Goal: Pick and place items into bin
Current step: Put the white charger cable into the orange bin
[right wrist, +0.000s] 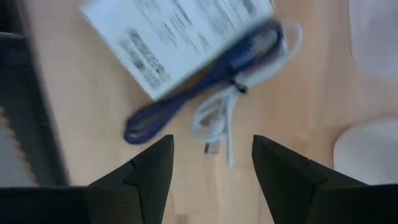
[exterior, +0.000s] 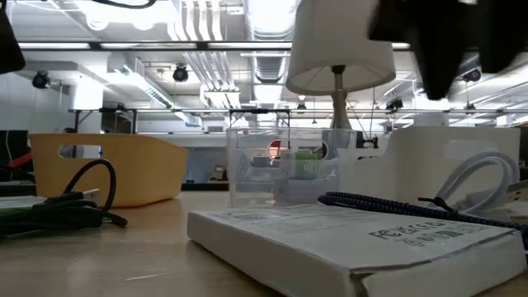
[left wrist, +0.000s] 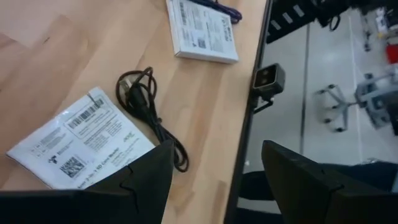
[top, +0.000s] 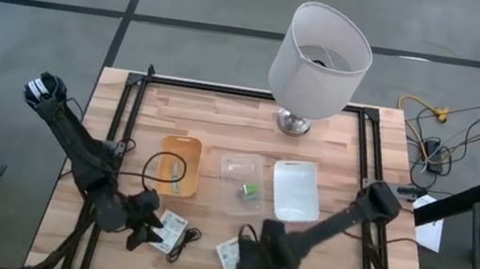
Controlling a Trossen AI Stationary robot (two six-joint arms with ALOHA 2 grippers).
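Two white printed label cards lie flat near the table's near edge: one (top: 171,229) beside a coiled thin black cable (top: 187,239), the other (top: 226,258) with a purple-blue cable (right wrist: 205,87) and a pale cable (right wrist: 221,121) beside it. A green-and-white block (top: 251,191) sits inside a clear container (top: 242,168). My left gripper (top: 147,233) hovers open just left of the first card (left wrist: 81,146) and the black cable (left wrist: 149,112). My right gripper (top: 255,267) hovers open above the second card (right wrist: 180,37) and its cables. I see a pen-like stick in the orange bin but no clip.
An orange bin (top: 180,164) stands left of the clear container, a white tray (top: 296,189) right of it. A lamp (top: 320,59) stands at the far edge. The near table edge (left wrist: 249,124) is close to both grippers.
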